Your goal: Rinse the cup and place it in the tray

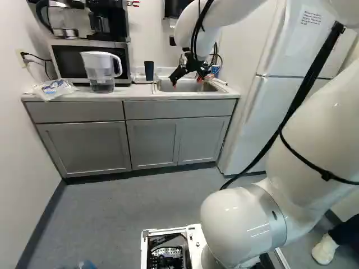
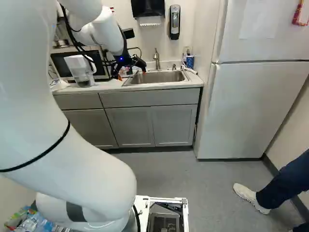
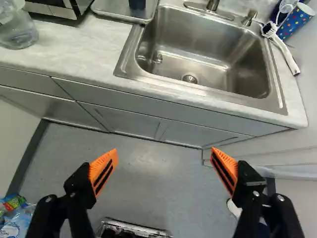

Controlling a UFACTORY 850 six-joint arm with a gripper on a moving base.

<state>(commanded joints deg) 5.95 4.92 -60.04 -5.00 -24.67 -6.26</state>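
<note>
Gripper: one, fingers spread wide. Dark cup: one, upright on grey tray, beside sink, ahead of gripper, well apart.

The dark cup stood upright on the grey tray, which lay flat, round-cornered, beside the sink.
</note>
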